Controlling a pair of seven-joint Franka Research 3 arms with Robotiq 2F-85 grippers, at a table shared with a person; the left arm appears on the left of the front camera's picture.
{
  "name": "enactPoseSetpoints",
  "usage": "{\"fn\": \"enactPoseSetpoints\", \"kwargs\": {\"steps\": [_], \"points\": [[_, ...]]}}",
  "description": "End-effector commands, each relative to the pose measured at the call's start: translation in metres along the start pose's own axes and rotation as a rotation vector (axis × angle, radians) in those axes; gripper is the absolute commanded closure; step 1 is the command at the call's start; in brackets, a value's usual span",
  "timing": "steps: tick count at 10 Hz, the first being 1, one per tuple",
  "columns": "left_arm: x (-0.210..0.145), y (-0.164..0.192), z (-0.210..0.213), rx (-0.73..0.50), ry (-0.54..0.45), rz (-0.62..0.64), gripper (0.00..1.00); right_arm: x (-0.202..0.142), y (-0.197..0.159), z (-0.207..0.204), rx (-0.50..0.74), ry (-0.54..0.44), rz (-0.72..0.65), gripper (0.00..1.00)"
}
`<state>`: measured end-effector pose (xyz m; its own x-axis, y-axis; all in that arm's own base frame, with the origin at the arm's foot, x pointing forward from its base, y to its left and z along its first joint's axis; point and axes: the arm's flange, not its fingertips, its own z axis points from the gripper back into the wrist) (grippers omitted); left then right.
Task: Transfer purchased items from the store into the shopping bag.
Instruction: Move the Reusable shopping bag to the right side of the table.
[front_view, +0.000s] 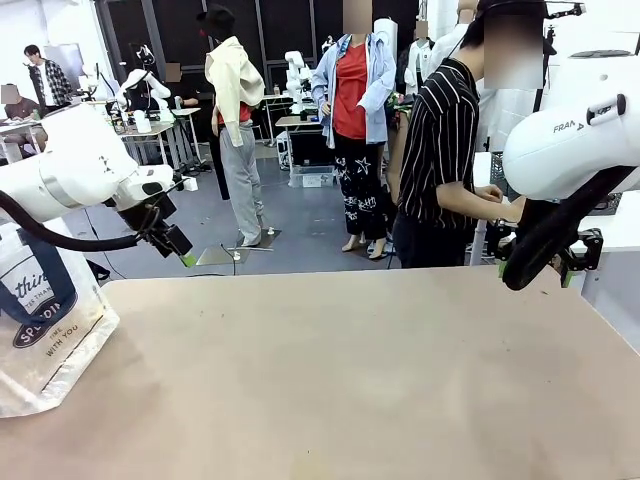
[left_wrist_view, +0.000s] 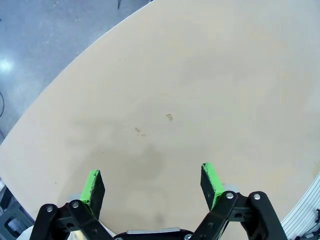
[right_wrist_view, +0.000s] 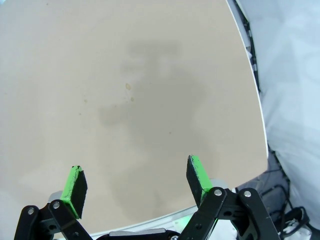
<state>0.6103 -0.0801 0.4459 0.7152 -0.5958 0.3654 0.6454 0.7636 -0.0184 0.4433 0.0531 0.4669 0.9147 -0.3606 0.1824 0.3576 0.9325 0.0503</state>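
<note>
The left gripper (left_wrist_view: 152, 186) is seen in its wrist view with the two green-padded fingers (left_wrist_view: 93, 186) spread wide apart, nothing lying between them and nothing touched; bare tan desk (left_wrist_view: 200, 90) is seen beyond the fingers, marked by a few small flecks. In the front view the same gripper (front_view: 182, 252) is held above the desk's far-left edge, its green tip angled downward, clear of the surface.

The right gripper (right_wrist_view: 135, 182) is likewise shown with its jaws fully parted and empty, the pads (right_wrist_view: 76, 184) held over the desk near the desk's rim, which curves past on the picture's right side. In the front view this gripper (front_view: 540, 262) is partly hidden behind the black wrist housing at the desk's far-right edge (a green pad can just be made out on each side of it), so its opening is judged from the wrist view.

The shopping bag (front_view: 45, 320) is stood on the desk at its left edge, translucent and crinkled, with a navy strap handle and a round navy logo facing the camera; it is touched by neither gripper. The left arm's black cable is draped just above it.

Beyond the desk's far edge, toward the right, a person in a black-and-white striped shirt (front_view: 440, 150) is stood, hands (front_view: 492, 195) lowered at the far-right side.
</note>
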Motion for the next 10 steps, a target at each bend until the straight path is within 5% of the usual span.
{"fn": "enactPoseSetpoints", "kwargs": {"steps": [1,10], "points": [[-0.0008,0.0001,0.0034,0.006,-0.001,0.000,0.00,0.0025,-0.0003,0.0003,-0.014,0.000,0.008,0.00],[-0.0008,0.0001,0.0034,0.006,-0.001,0.000,0.00,0.0025,-0.0003,0.0003,-0.014,0.000,0.008,0.00]]}}
